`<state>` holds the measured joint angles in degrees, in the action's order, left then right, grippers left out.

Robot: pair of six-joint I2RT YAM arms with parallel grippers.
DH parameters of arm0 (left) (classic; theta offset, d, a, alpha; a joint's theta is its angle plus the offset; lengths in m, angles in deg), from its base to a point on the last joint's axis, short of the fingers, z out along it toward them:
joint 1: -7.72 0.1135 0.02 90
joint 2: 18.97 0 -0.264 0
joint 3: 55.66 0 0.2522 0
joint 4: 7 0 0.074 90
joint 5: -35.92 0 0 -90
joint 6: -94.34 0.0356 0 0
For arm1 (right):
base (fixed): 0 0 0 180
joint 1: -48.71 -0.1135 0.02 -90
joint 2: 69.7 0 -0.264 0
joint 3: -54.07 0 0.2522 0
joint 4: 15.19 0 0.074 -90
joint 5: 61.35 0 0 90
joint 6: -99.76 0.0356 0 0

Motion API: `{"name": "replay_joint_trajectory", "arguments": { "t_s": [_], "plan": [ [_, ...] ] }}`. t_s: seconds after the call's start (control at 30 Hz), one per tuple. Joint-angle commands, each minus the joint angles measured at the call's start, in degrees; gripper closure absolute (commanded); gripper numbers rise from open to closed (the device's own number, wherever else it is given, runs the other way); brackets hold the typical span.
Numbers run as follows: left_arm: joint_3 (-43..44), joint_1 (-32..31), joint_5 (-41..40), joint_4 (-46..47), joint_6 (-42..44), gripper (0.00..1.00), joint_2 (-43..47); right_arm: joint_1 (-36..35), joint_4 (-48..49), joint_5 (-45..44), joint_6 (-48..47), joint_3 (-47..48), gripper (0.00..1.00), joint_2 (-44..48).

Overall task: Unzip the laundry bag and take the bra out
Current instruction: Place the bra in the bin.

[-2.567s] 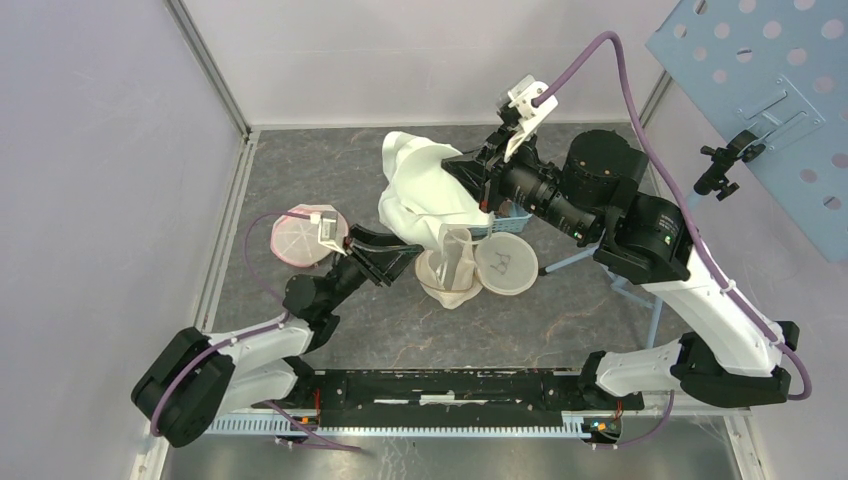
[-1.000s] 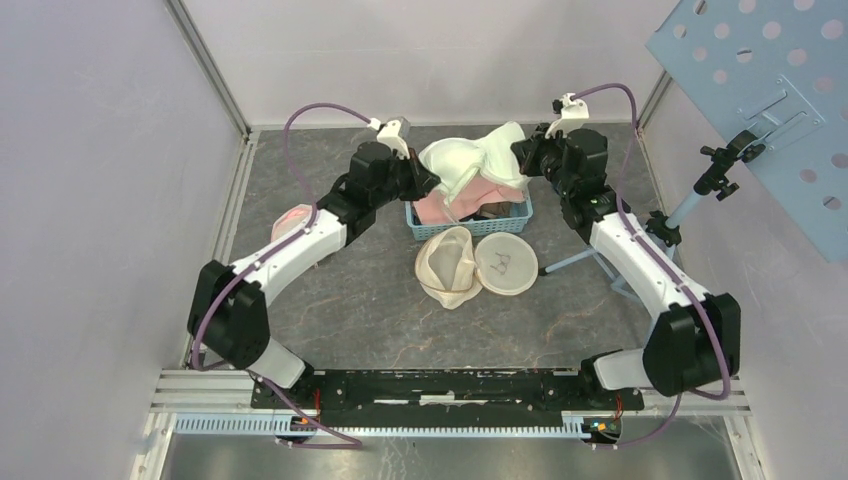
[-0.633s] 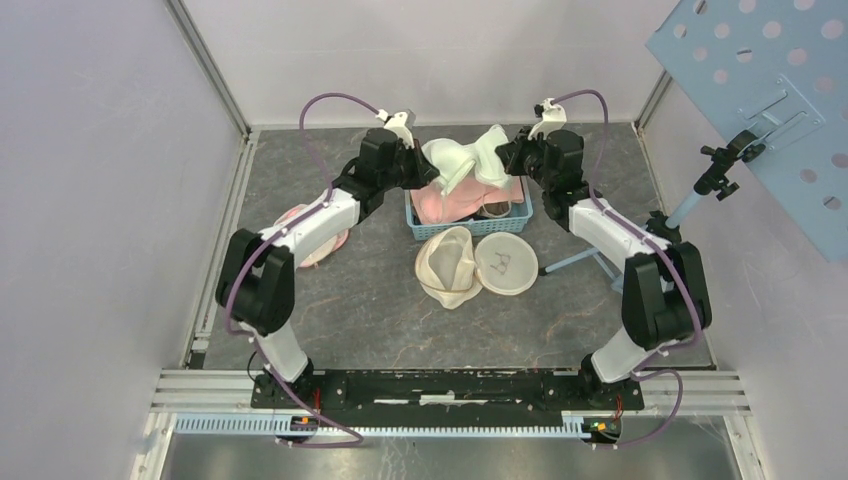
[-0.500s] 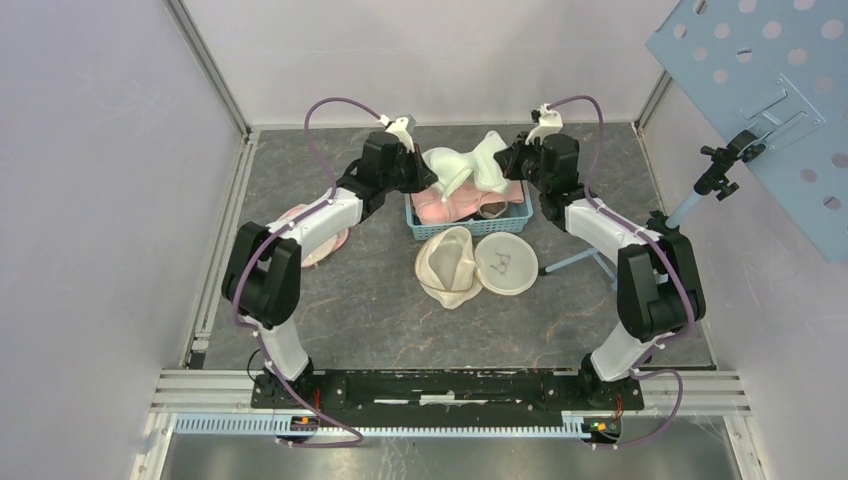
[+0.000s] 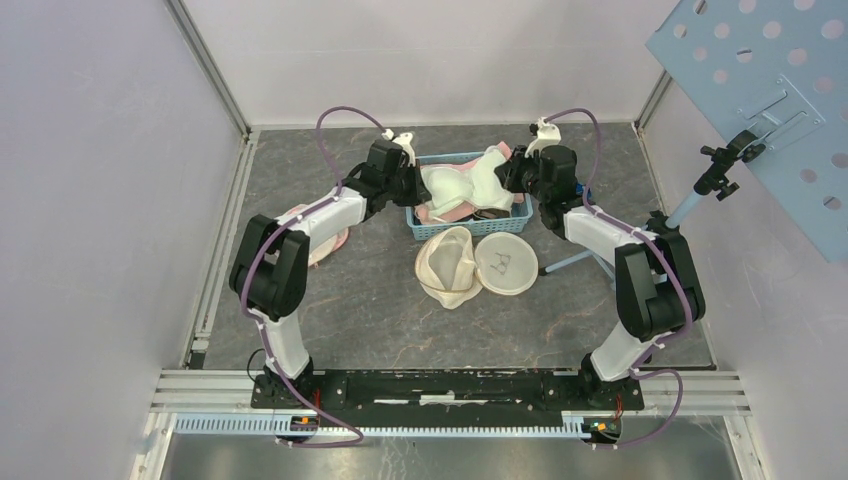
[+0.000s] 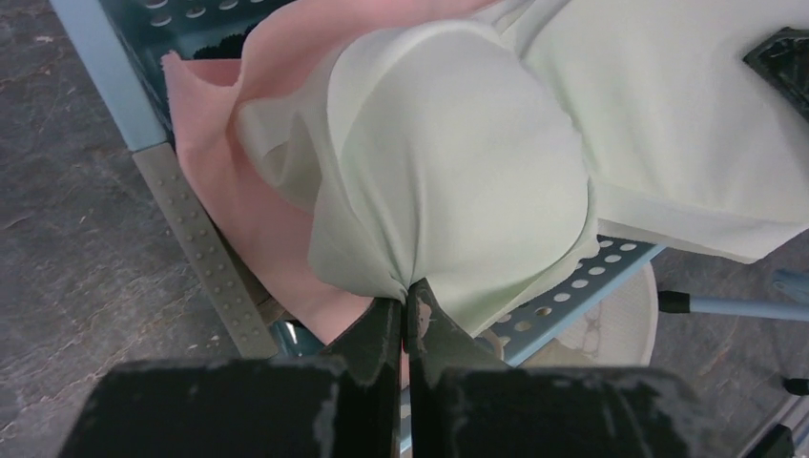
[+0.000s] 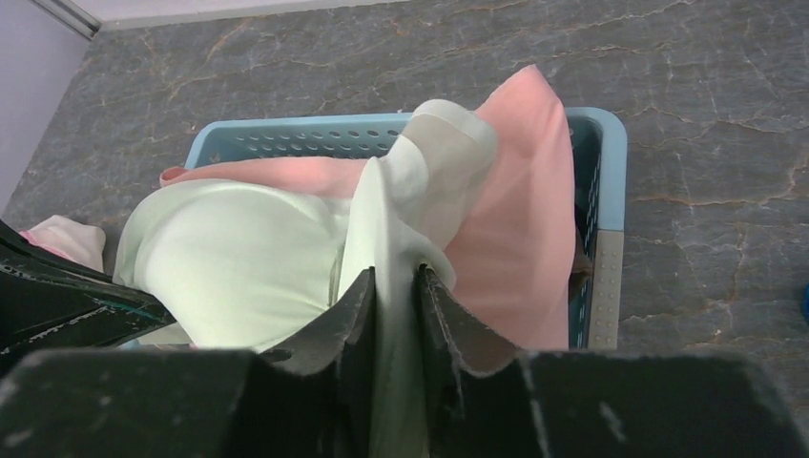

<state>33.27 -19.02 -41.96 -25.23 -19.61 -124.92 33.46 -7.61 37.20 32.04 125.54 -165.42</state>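
The left gripper [image 5: 418, 185] and the right gripper [image 5: 505, 175] carried the bra [image 5: 462, 183] from high up in front of the blue basket [image 5: 447, 158] to right over it, then lowered it onto the pink clothes [image 5: 440, 212] inside the basket.

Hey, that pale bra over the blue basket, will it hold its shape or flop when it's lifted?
Mostly floppy, I'd guess: the pale bra gathers into folds where the left hand pinches it. The cup shows a smooth dome, so it may stay rounded.
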Motion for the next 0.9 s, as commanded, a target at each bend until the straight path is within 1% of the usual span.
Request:
{"name": "replay_joint_trajectory", "arguments": {
  "t_s": [0.0,0.03,0.1,0.13,0.17,0.2,0.37,0.4,0.43,0.53,0.63,0.77,0.87],
  "plan": [
    [3.8,0.6,-0.4,-4.5,4.3,0.84,1.2,0.0,-0.2,-1.8,-1.1,-0.9,0.68,2.9],
    [4.1,0.6,-0.7,-5.1,4.5,0.75,1.6,0.0,-1.0,-1.9,-1.4,-0.7,0.64,3.4],
    [4.6,0.7,-1.4,-6.2,4.6,0.64,2.7,0.0,-2.5,-2.9,-2.1,0.1,0.57,4.6],
    [4.9,0.8,-1.8,-6.5,4.7,0.57,3.3,0.1,-3.6,-3.3,-2.7,0.8,0.55,5.2],
    [5.3,0.8,-2.0,-7.0,4.8,0.53,3.7,0.0,-4.6,-3.9,-3.4,1.7,0.53,5.9],
    [5.8,0.8,-2.3,-7.5,5.0,0.49,4.2,0.0,-5.3,-4.2,-3.9,2.2,0.52,6.4],
    [7.5,0.8,-4.7,-10.0,7.1,0.4,7.4,-0.3,-9.9,-7.2,-8.0,5.1,0.51,9.3],
    [7.4,0.6,-4.5,-9.9,8.3,0.32,8.3,-0.4,-11.2,-8.1,-8.8,5.6,0.51,9.9],
    [7.4,0.3,-5.1,-9.8,9.3,0.28,9.1,-0.5,-12.5,-9.4,-9.7,6.2,0.51,10.2],
    [7.7,-0.3,-7.3,-10.4,11.5,0.24,10.5,-1.3,-15.2,-12.2,-11.4,7.8,0.49,10.3],
    [8.7,-0.4,-6.3,-10.6,11.7,0.21,9.7,-2.7,-16.4,-10.7,-12.0,9.5,0.51,8.8],
    [9.9,-1.8,-5.2,-10.2,10.6,0.2,6.9,-3.6,-17.9,-8.8,-11.8,12.9,0.6,3.1],
    [10.6,-2.6,-5.7,-9.0,9.7,0.19,4.2,-3.6,-18.2,-8.7,-11.4,14.6,0.71,-0.5]
  ]
}}
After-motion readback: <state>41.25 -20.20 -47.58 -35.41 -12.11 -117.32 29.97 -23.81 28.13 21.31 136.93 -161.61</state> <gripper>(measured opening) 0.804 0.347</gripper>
